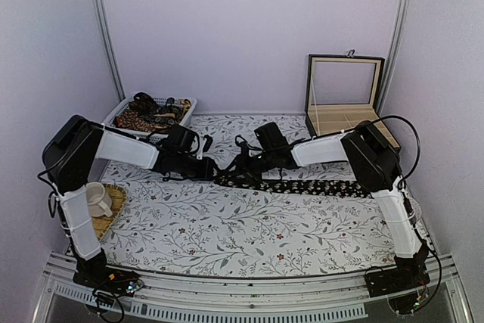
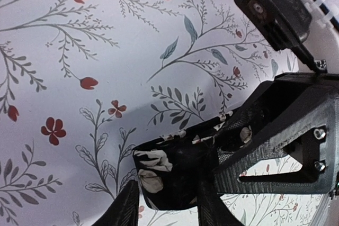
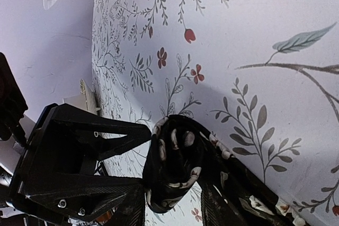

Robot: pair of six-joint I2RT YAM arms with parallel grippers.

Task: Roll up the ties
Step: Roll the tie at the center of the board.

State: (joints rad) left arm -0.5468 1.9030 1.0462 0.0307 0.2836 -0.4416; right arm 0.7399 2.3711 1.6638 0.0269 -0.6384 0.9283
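Observation:
A black tie [image 1: 318, 185] with pale flower specks lies across the middle of the flowered cloth, running right from where both arms meet. Its left end is wound into a small roll [image 2: 169, 173], also seen in the right wrist view [image 3: 180, 168]. My left gripper [image 2: 167, 207] has the roll between its fingers, which touch its sides. My right gripper [image 3: 175, 210] comes from the opposite side and pinches the same roll. In the top view, the left gripper [image 1: 208, 166] and the right gripper [image 1: 240, 166] face each other, nearly touching. More ties [image 1: 151, 115] lie heaped in a basket.
The white basket [image 1: 189, 104] stands at the back left. An open wooden box [image 1: 344, 115] stands at the back right. A cup [image 1: 97, 198] rests on a woven mat [image 1: 113, 213] by the left arm's base. Metal rails run up the back wall.

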